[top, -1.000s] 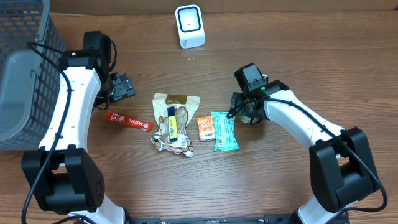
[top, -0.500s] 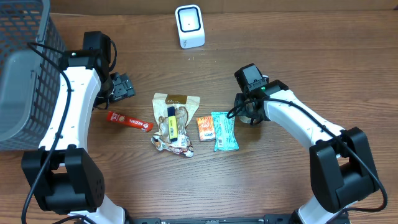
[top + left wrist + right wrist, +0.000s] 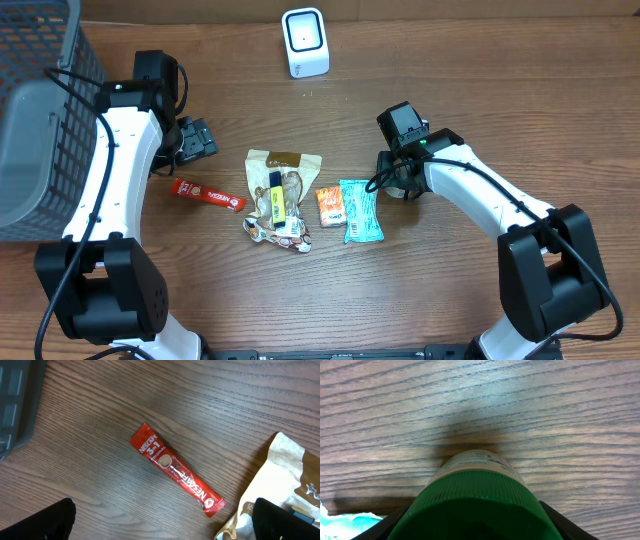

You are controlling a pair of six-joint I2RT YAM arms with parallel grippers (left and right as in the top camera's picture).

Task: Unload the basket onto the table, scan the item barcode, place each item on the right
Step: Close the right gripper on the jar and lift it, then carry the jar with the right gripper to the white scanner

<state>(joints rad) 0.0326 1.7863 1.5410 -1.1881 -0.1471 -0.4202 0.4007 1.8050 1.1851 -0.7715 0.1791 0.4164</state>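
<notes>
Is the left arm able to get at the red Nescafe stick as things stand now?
Probably yes. The left hand is open and hangs over the red Nescafe stick, which lies flat on the bare table, apart from the tan bag, with nothing on top of it.

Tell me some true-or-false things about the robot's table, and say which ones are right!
1. The red coffee stick lies flat on the table. True.
2. The left end effector is holding the red coffee stick. False: it is open and holds nothing.
3. The right end effector is closed around a green-capped bottle. True.
4. The white scanner sits inside the grey basket. False: it stands on the table, well away from the basket.
</notes>
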